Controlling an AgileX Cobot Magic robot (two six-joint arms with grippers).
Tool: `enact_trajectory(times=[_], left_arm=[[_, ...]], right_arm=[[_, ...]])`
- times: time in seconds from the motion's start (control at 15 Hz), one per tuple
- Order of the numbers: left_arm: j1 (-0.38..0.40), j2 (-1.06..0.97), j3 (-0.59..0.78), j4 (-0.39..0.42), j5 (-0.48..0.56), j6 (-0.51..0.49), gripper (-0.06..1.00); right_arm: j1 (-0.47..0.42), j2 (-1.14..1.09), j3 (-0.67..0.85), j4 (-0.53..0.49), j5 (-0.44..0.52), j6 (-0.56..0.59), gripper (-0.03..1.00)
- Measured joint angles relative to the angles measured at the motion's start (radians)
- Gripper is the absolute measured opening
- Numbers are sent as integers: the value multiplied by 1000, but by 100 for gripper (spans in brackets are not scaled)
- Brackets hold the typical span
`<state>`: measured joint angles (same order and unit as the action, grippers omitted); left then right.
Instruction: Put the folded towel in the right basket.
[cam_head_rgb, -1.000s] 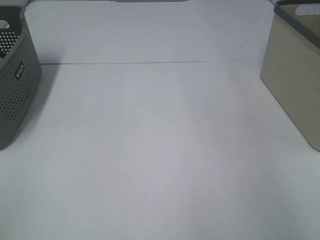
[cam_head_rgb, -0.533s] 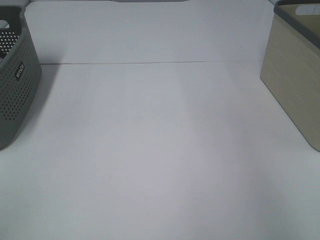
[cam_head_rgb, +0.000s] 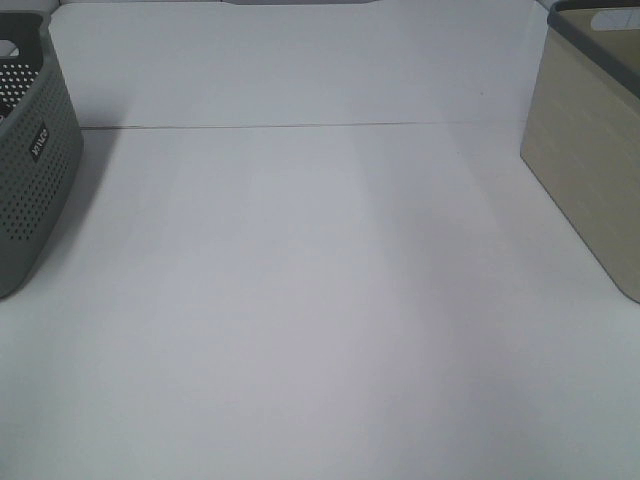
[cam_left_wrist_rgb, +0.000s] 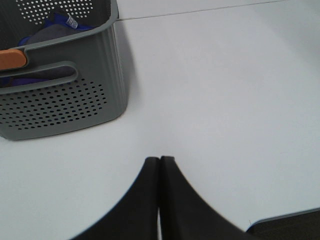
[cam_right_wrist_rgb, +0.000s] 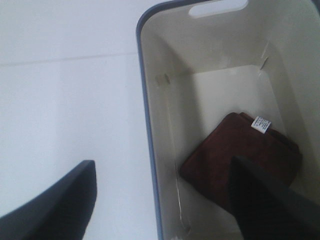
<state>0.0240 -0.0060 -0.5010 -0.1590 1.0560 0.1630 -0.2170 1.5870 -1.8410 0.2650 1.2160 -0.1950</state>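
Observation:
The folded brown towel (cam_right_wrist_rgb: 240, 155) with a white tag lies on the floor of the right basket (cam_right_wrist_rgb: 165, 100), a cream bin with a grey rim, seen in the right wrist view. My right gripper (cam_right_wrist_rgb: 165, 200) is open and empty above the basket's near wall. The same basket (cam_head_rgb: 590, 170) stands at the right edge of the exterior view, its inside hidden there. My left gripper (cam_left_wrist_rgb: 160, 161) is shut and empty, over the white table next to the grey basket. Neither gripper shows in the exterior view.
A grey perforated basket (cam_head_rgb: 30, 160) stands at the left edge; in the left wrist view the basket (cam_left_wrist_rgb: 65, 95) holds blue cloth (cam_left_wrist_rgb: 62, 22) and an orange item (cam_left_wrist_rgb: 11, 59). The white table (cam_head_rgb: 320, 300) spans between the baskets, with a thin seam line across the back.

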Motion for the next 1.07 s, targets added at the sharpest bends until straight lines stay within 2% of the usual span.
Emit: enact_trajectory(times=[0.13, 0.27, 0.4, 0.8, 1.07], left_arm=[[0, 0, 0, 0, 0, 0, 0], [0, 0, 0, 0, 0, 0, 0], [0, 0, 0, 0, 0, 0, 0], [0, 0, 0, 0, 0, 0, 0], [0, 0, 0, 0, 0, 0, 0]], right_arm=[[118, -51, 81, -94, 0, 18, 72], [229, -103, 163, -217, 0, 125, 72], [304, -183, 281, -291, -1, 175, 72], [325, -515, 710, -331, 0, 181, 72], [325, -745, 883, -331, 2, 181, 72]])
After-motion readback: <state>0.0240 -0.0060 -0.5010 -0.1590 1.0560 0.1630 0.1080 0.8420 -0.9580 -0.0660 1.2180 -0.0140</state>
